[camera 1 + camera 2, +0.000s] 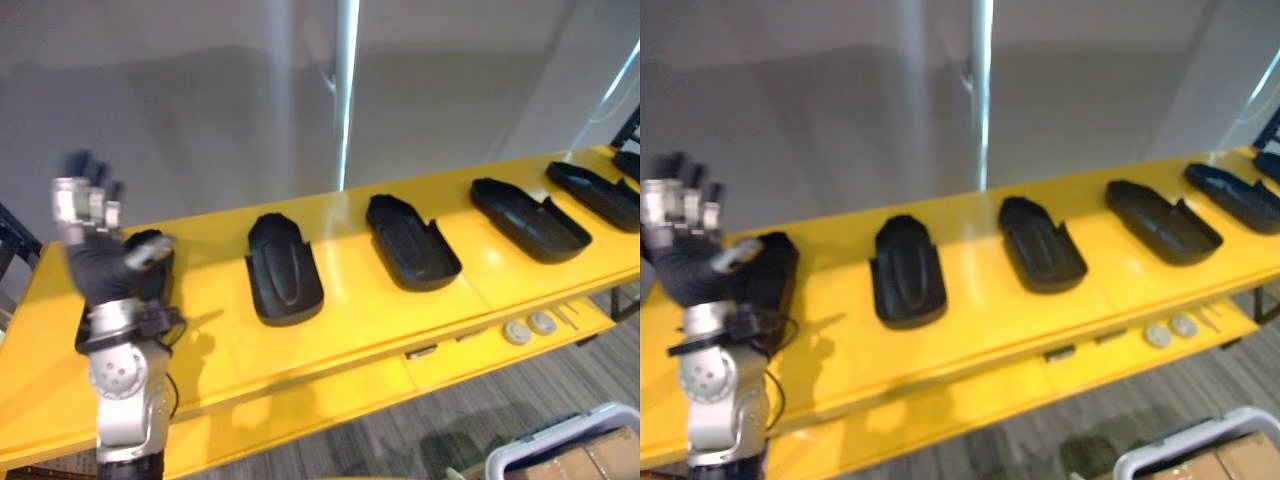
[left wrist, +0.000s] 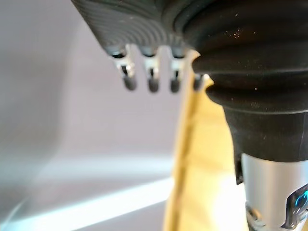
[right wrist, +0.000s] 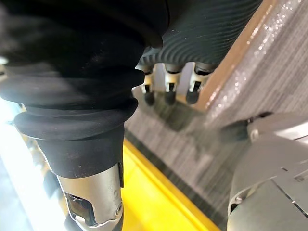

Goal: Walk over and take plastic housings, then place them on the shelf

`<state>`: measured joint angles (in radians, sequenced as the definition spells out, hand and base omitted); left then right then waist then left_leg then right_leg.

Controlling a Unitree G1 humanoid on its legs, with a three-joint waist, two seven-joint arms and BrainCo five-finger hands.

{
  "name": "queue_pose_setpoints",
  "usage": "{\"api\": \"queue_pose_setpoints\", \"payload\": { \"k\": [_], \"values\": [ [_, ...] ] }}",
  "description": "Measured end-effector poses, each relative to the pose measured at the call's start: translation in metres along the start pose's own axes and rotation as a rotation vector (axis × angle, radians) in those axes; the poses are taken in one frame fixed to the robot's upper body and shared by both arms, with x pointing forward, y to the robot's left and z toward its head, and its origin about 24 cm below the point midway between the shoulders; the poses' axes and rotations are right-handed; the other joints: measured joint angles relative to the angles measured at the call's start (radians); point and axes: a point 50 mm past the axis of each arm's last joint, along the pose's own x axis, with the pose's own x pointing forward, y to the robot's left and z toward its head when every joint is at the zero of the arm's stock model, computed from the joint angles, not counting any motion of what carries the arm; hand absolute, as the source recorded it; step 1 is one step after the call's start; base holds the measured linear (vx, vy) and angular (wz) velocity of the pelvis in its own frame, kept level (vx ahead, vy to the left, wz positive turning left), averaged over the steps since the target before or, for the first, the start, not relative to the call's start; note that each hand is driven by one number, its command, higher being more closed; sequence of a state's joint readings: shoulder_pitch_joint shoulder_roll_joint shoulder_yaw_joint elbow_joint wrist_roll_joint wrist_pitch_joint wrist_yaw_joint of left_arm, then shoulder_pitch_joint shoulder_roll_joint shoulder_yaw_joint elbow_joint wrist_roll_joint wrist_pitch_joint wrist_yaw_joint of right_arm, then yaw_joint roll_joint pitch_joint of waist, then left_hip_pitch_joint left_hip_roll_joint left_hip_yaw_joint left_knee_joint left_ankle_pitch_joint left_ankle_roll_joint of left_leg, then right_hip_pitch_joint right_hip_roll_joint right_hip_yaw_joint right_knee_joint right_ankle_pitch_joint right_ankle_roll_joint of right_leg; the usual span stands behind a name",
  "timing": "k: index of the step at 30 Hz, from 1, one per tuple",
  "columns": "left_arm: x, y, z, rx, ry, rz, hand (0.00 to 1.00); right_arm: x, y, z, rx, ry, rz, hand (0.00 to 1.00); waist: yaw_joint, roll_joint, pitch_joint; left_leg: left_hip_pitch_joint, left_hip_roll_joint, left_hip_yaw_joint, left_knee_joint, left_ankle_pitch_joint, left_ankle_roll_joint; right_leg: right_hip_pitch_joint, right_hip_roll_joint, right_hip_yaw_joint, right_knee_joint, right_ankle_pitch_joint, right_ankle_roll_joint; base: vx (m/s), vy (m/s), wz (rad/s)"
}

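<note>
Six black plastic housings (image 1: 283,270) are laid in a row along the yellow table (image 1: 350,305), from left end to right corner. The left hand (image 1: 92,250) is raised before the leftmost housing (image 1: 778,275), fingers straight, nothing held. The right hand (image 3: 167,86) is seen above grey floor (image 3: 269,82), fingers relaxed, empty.

Black plastic housings lie in a row along the yellow shelf (image 1: 370,310), all long, shallow shells set apart from each other, long sides running across the shelf. First housing (image 1: 775,280) sits at the far left end, partly hidden. Second housing (image 1: 284,270) shows a long central ridge. Third housing (image 1: 411,242), fourth housing (image 1: 530,220) and fifth housing (image 1: 598,194) show raised rims and lie slightly angled.
</note>
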<state>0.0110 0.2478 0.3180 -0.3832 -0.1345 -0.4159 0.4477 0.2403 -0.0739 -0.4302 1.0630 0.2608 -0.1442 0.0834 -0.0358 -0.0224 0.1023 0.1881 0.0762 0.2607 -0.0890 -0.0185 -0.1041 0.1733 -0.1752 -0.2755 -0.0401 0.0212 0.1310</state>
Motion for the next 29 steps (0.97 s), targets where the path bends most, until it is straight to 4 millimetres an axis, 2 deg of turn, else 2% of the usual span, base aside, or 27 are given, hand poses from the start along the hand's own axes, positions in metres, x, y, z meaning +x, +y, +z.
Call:
{"api": "queue_pose_setpoints", "payload": {
  "k": [1, 3, 4, 6, 7, 8, 9, 10, 13, 16, 18, 20, 22, 24, 25, 28, 29],
  "values": [
    [0.001, 0.006, 0.003, 0.036, -0.035, 0.064, 0.0, 0.0, 0.0, -0.001, 0.0, 0.003, -0.001, 0.0, 0.001, 0.0, -0.002, -0.001, 0.0, -0.001, 0.0, 0.0, 0.0, 0.0, 0.0, -0.001, -0.001, 0.0, 0.0, 0.0, 0.0, 0.0],
    [0.004, 0.032, 0.019, 0.229, -0.216, 0.333, 0.0, -0.001, -0.001, -0.004, 0.002, 0.017, -0.003, 0.0, 0.005, -0.002, -0.014, -0.009, -0.001, -0.006, 0.0, 0.0, 0.0, -0.003, 0.0, -0.007, -0.005, 0.0, 0.0, 0.02, 0.002, 0.08],
    [0.003, 0.039, 0.022, 0.278, -0.258, 0.399, 0.0, -0.001, -0.001, -0.005, 0.003, 0.025, -0.004, 0.0, 0.006, -0.004, -0.021, -0.014, -0.001, -0.008, 0.0, 0.0, 0.0, -0.005, 0.0, -0.01, -0.006, 0.0, 0.0, 0.01, 0.0, 0.1],
    [0.002, 0.067, 0.035, 0.427, -0.395, 0.637, 0.0, -0.003, -0.003, -0.012, 0.006, 0.064, -0.01, 0.0, 0.027, -0.009, -0.027, -0.017, -0.001, -0.016, 0.0, 0.001, 0.0, -0.002, 0.001, -0.021, -0.009, 0.0, 0.0, 0.0, -0.001, 0.12],
    [0.002, 0.075, 0.037, 0.458, -0.407, 0.691, 0.0, -0.003, -0.003, -0.013, 0.007, 0.073, -0.01, 0.0, 0.029, -0.009, -0.028, -0.019, -0.002, -0.022, 0.001, 0.001, 0.0, 0.001, 0.001, -0.026, -0.01, 0.0, 0.0, 0.02, -0.006, 0.22],
    [0.0, 0.091, 0.034, 0.539, -0.4, 0.789, 0.0, -0.003, -0.003, -0.015, 0.008, 0.089, -0.009, 0.0, 0.034, -0.008, -0.033, -0.026, -0.003, -0.035, 0.001, 0.001, 0.0, 0.002, 0.0, -0.036, -0.011, -0.001, -0.001, 0.02, -0.007, 0.22],
    [-0.001, 0.099, 0.032, 0.58, -0.385, 0.825, 0.0, -0.003, -0.002, -0.016, 0.008, 0.098, -0.008, 0.0, 0.039, -0.009, -0.039, -0.031, -0.003, -0.039, 0.001, 0.001, 0.0, 0.001, 0.0, -0.045, -0.012, -0.001, -0.001, 0.02, -0.011, 0.24],
    [-0.004, 0.116, 0.023, 0.682, -0.323, 0.874, 0.0, -0.003, -0.002, -0.018, 0.009, 0.115, -0.006, 0.0, 0.052, -0.008, -0.047, -0.036, -0.004, -0.046, 0.001, 0.002, 0.0, 0.002, 0.0, -0.055, -0.017, -0.001, -0.001, 0.02, -0.011, 0.2],
    [-0.018, 0.157, -0.008, 0.855, -0.077, 0.951, 0.0, -0.002, 0.003, -0.016, -0.005, 0.142, 0.011, 0.0, 0.068, -0.006, -0.057, -0.035, -0.005, -0.068, 0.001, 0.005, 0.001, 0.021, 0.001, -0.082, -0.024, -0.005, -0.008, 0.02, -0.018, 0.2],
    [-0.042, 0.18, -0.029, 0.906, 0.11, 0.992, 0.0, 0.003, 0.014, -0.008, -0.027, 0.141, 0.046, 0.0, 0.077, -0.012, -0.055, -0.034, -0.007, -0.099, 0.001, 0.009, 0.003, 0.039, 0.0, -0.115, -0.025, -0.014, -0.014, -0.02, -0.013, 0.26],
    [-0.064, 0.194, -0.041, 0.936, 0.25, 1.014, 0.0, 0.005, 0.019, -0.002, -0.027, 0.13, 0.059, 0.0, 0.078, -0.018, -0.054, -0.037, -0.01, -0.115, 0.0, 0.011, 0.004, 0.045, -0.002, -0.134, -0.024, -0.02, -0.016, -0.04, -0.012, 0.28],
    [-0.11, 0.212, -0.054, 0.997, 0.471, 1.062, 0.0, 0.008, 0.023, 0.005, -0.028, 0.108, 0.069, 0.0, 0.081, -0.018, -0.053, -0.038, -0.013, -0.121, 0.0, 0.011, 0.005, 0.047, -0.004, -0.139, -0.024, -0.023, -0.016, -0.01, 0.002, 0.1],
    [-0.155, 0.219, -0.063, 1.005, 0.687, 1.116, 0.0, 0.009, 0.025, 0.01, -0.026, 0.098, 0.076, 0.0, 0.079, -0.02, -0.05, -0.035, -0.018, -0.14, 0.0, 0.011, 0.005, 0.059, -0.008, -0.157, -0.023, -0.029, -0.011, 0.01, -0.002, 0.23],
    [-0.215, 0.213, -0.071, 1.014, 0.98, 1.07, 0.0, 0.009, 0.025, 0.009, -0.023, 0.101, 0.075, 0.0, 0.079, -0.03, -0.041, -0.032, -0.024, -0.158, 0.0, 0.011, 0.006, 0.075, -0.014, -0.178, -0.015, -0.04, -0.004, 0.02, -0.005, 0.3],
    [-0.229, 0.21, -0.071, 1.013, 1.047, 1.051, 0.0, 0.01, 0.026, 0.011, -0.02, 0.097, 0.078, 0.0, 0.079, -0.032, -0.039, -0.033, -0.024, -0.159, 0.0, 0.011, 0.006, 0.075, -0.015, -0.179, -0.014, -0.041, -0.003, 0.02, 0.001, 0.11],
    [-0.289, 0.195, -0.069, 0.92, 1.357, 1.0, 0.0, 0.012, 0.032, 0.018, 0.015, 0.081, 0.09, 0.0, 0.078, -0.035, -0.028, -0.031, -0.024, -0.159, 0.0, 0.011, 0.005, 0.075, -0.015, -0.179, -0.01, -0.045, -0.002, 0.0, 0.0, 0.0],
    [-0.297, 0.192, -0.069, 0.899, 1.4, 0.985, 0.0, 0.013, 0.033, 0.019, 0.018, 0.082, 0.092, 0.0, 0.077, -0.035, -0.027, -0.031, -0.024, -0.158, 0.0, 0.011, 0.005, 0.075, -0.015, -0.178, -0.008, -0.046, -0.002, 0.0, 0.0, 0.0]
  ]
}}
